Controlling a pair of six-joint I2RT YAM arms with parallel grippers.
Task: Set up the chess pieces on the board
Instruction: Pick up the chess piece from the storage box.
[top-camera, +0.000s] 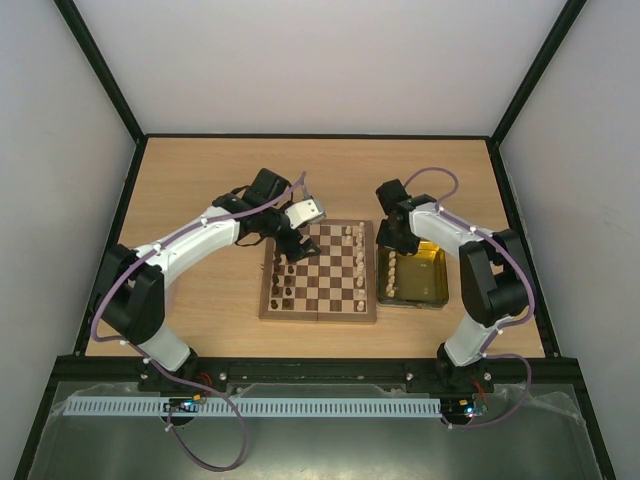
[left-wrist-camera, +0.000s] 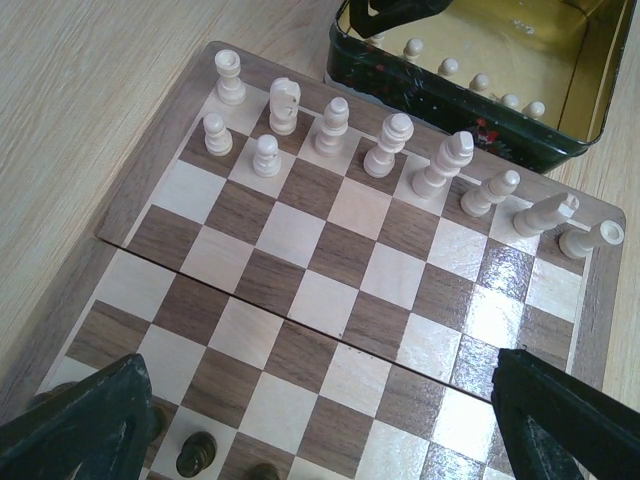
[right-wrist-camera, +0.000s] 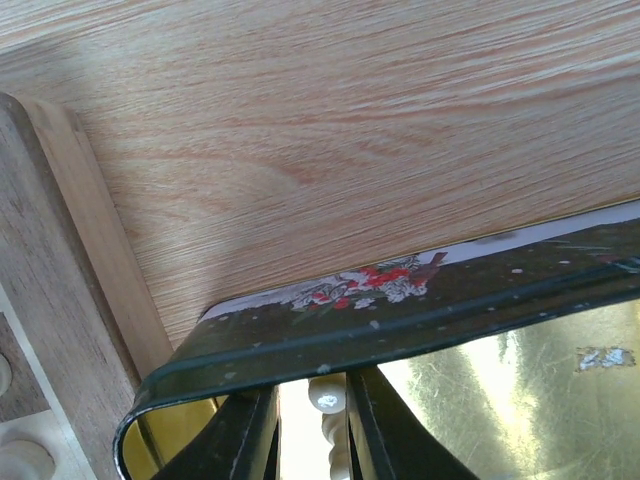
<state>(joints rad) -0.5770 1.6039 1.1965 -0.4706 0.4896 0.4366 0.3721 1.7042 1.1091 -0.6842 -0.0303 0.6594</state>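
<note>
Board (top-camera: 318, 316): bench (top-camera: 200, 200) centre; cream pieces (top-camera: 359, 262) along its right edge, dark pieces (top-camera: 280, 285) at left. Tin (top-camera: 443, 275): just right of board. Right claw (right-wrist-camera: 310, 430): inside tin, closing on 1 cream piece (right-wrist-camera: 326, 402). Left claw (left-wrist-camera: 318, 365): released, above board.

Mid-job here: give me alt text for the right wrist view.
The right end effector reaches into a tin tray, its dark fingers flanking a cream chess piece. Beyond the tray's decorated rim lies wooden table, with the board rim at left.
</note>
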